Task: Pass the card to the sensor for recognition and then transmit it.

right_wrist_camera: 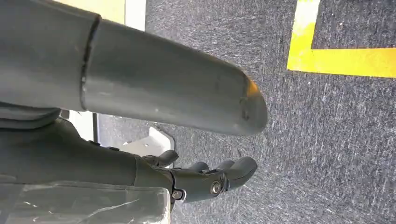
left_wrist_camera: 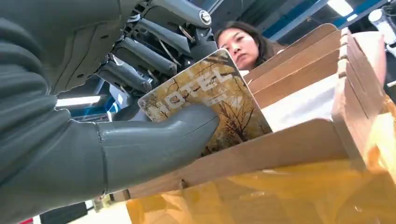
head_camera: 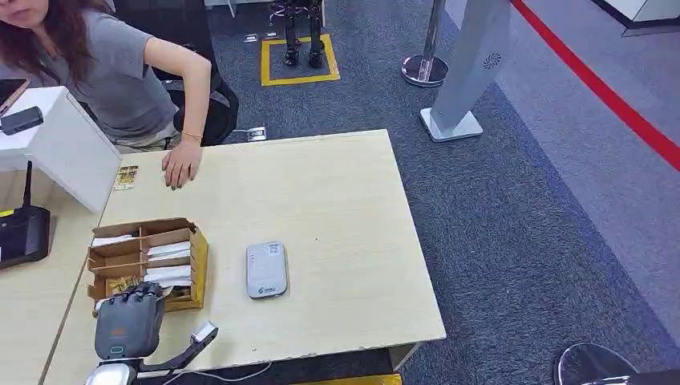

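Observation:
My left hand (head_camera: 128, 321) reaches into the near-left compartment of the brown cardboard card box (head_camera: 183, 233) at the table's front left. In the left wrist view its thumb and fingers pinch a yellow-brown card (left_wrist_camera: 212, 100) printed "HOTEL", which stands tilted just above the box's wall (left_wrist_camera: 280, 149). The grey-white sensor (head_camera: 266, 269) lies flat on the table to the right of the box, apart from the hand. My right hand (right_wrist_camera: 154, 93) hangs over the grey carpet, holding nothing, thumb out and fingers loosely apart.
A person in a grey shirt leans at the far left with one hand (head_camera: 182, 165) on the table (head_camera: 337, 184), beside a loose card (head_camera: 126, 177). White cards fill other box compartments. A black device (head_camera: 22, 233) sits on the left counter.

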